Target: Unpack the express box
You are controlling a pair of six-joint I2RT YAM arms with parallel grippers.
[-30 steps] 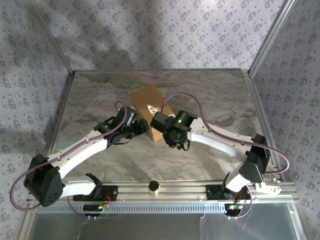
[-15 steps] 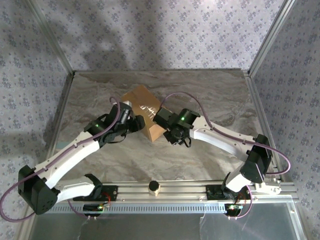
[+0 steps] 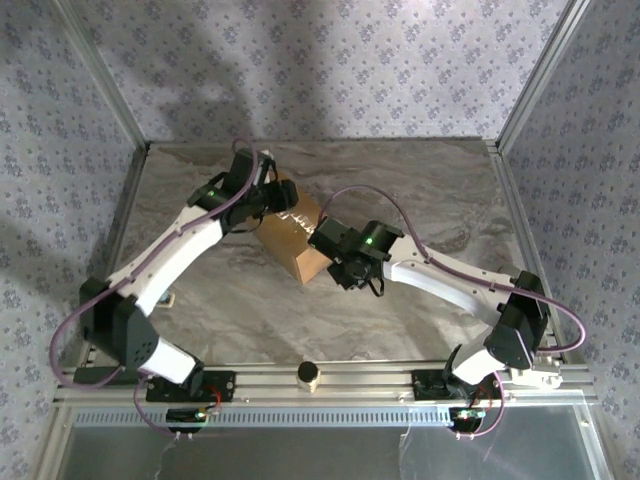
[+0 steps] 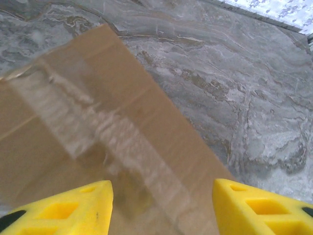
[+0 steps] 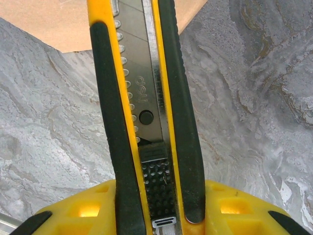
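The express box [image 3: 300, 242], a tan carton with a strip of glossy clear tape along its top, lies closed at the middle of the marble table. My left gripper [image 3: 281, 197] hovers over the box's far left end. In the left wrist view the taped top [image 4: 105, 142] spreads just below my open left gripper [image 4: 161, 208], whose yellow fingertips [image 4: 73, 205] hold nothing. My right gripper [image 3: 338, 266] sits at the box's near right end, shut on a yellow and black utility knife [image 5: 144, 103] with its blade out. The blade points toward a box corner [image 5: 58, 19].
A small round knob [image 3: 309, 375] stands on the aluminium rail at the near edge between the arm bases. Patterned walls and metal frame posts [image 3: 125, 190] close in the table on three sides. Bare marble [image 3: 440, 200] lies to the right of the box.
My left arm has swung from the box's near left side up to its far left end. The box has turned and shifted slightly. The right gripper with the knife has barely moved.
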